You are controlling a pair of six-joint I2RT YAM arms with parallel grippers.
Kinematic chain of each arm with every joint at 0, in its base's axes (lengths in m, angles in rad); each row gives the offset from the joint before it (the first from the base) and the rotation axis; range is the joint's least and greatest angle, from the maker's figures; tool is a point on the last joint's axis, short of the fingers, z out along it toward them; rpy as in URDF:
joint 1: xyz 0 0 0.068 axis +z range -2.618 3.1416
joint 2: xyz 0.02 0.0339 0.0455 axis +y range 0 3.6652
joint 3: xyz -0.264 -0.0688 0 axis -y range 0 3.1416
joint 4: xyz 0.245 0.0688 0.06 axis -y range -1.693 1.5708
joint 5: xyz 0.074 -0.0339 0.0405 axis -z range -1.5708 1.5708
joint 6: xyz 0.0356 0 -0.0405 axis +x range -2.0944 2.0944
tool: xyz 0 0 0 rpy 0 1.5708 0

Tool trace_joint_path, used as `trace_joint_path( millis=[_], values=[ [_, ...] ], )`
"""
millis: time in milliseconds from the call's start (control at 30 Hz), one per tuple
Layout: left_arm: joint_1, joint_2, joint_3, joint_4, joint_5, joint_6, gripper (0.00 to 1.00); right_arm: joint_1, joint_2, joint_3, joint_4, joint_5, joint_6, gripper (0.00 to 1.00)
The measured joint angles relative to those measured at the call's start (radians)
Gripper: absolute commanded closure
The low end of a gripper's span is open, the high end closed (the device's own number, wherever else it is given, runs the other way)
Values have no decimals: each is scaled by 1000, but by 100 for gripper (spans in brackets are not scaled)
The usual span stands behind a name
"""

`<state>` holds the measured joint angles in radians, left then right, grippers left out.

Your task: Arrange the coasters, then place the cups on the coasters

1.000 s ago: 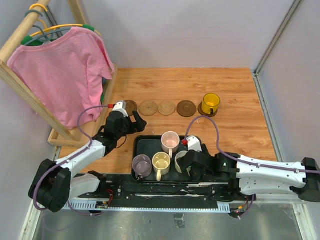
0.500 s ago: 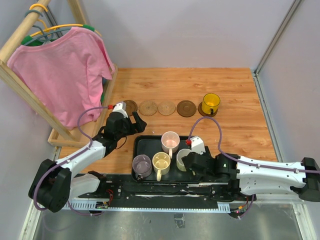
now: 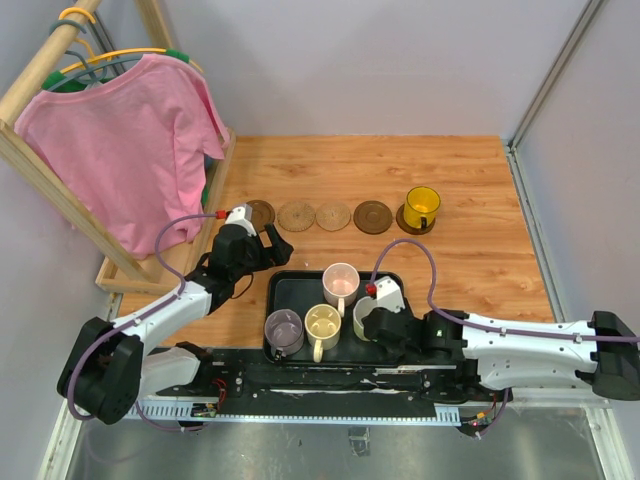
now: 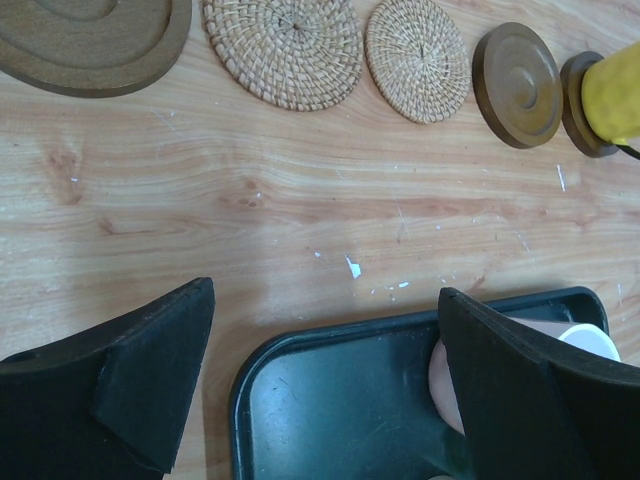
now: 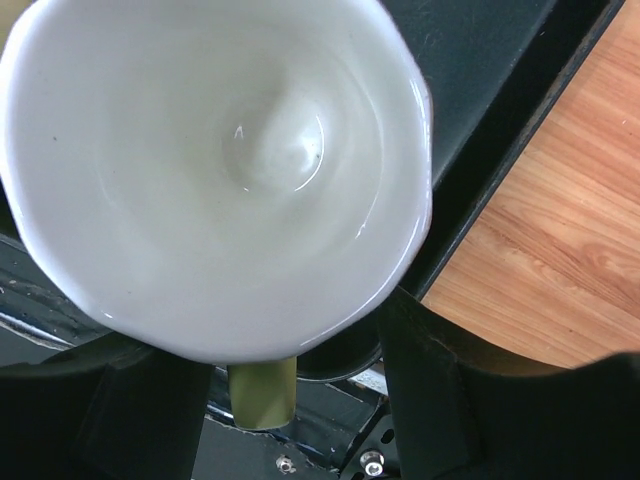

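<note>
Five coasters lie in a row across the table: dark brown (image 3: 262, 210), tan (image 3: 296, 216), tan (image 3: 333, 216), dark brown (image 3: 373, 216), and one (image 3: 403, 221) under the amber-yellow cup (image 3: 421, 207). The black tray (image 3: 292, 290) holds the pink cup (image 3: 341, 282), purple cup (image 3: 283, 330), cream cup (image 3: 323, 324) and whitish green cup (image 5: 230, 150). My right gripper (image 5: 270, 340) is closing on the whitish green cup, a finger on each side, the handle toward the wrist. My left gripper (image 4: 325, 375) hangs open over the tray's far-left corner (image 4: 260, 370), holding nothing.
A wooden clothes rack (image 3: 60, 190) with a pink T-shirt (image 3: 120, 140) stands along the left side, close to my left arm. Grey walls close off the back and right. The tray sits against the near edge between the two arm bases.
My right gripper's fingers have begun to close from wide open on the whitish green cup, and the wrist shifted slightly. The left arm has not moved.
</note>
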<state>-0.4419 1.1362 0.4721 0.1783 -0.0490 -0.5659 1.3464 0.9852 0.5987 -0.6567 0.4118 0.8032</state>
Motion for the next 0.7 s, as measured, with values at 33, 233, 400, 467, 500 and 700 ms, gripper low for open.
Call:
trace_joint_path(
  millis=[33, 233, 400, 467, 500, 700],
  values=[
    [0, 1, 0, 0, 0, 0, 3, 0, 2, 0, 3, 0, 0, 40],
    [0, 13, 0, 0, 0, -2, 3, 2, 5, 0, 9, 0, -7, 44],
    [0, 18, 0, 0, 0, -4, 3, 7, 16, 0, 9, 0, -14, 49],
    [0, 19, 0, 0, 0, -3, 3, 7, 19, 0, 9, 0, -16, 52],
    [0, 21, 0, 0, 0, -3, 3, 7, 21, 0, 9, 0, -17, 53],
    [0, 28, 0, 0, 0, -4, 3, 7, 32, 0, 10, -2, -21, 58]
  ],
)
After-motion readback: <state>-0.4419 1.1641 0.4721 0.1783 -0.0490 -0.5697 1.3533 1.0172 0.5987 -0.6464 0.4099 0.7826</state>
